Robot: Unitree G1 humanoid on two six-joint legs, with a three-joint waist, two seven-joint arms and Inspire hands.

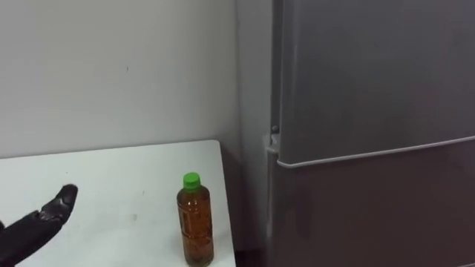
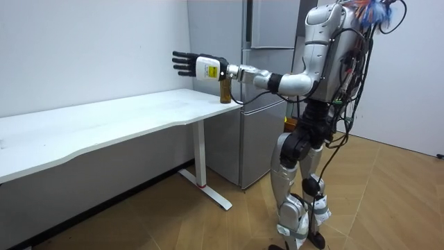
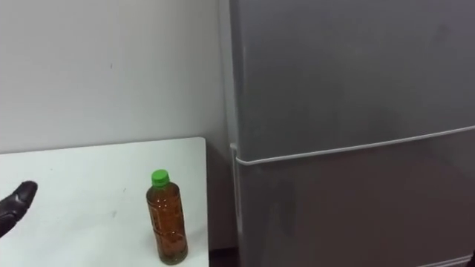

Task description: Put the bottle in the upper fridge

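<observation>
Bottle (image 1: 195, 222) is upright on the white table (image 1: 111, 178), near the table's right end and front edge, on the end next to the fridge (image 1: 371, 111). It has a green cap and amber liquid, and nothing touches it. Left hand (image 1: 41, 219) comes in from the lower left and hovers over the tabletop, well to the left of the bottle. Its fingers are straight and spread and it holds nothing. In the room view that arm is stretched out level across the table, palm facing sideways, with the hand (image 2: 198, 66) higher than the bottle (image 2: 225, 90) and toward the room view's left of it. Fridge is grey with both doors shut, and the seam between upper and lower door runs just above bottle-cap height in the eye views. Robot stands upright on the wood floor (image 2: 208, 222) at the table's end, right in front of the fridge (image 2: 267, 28).
</observation>
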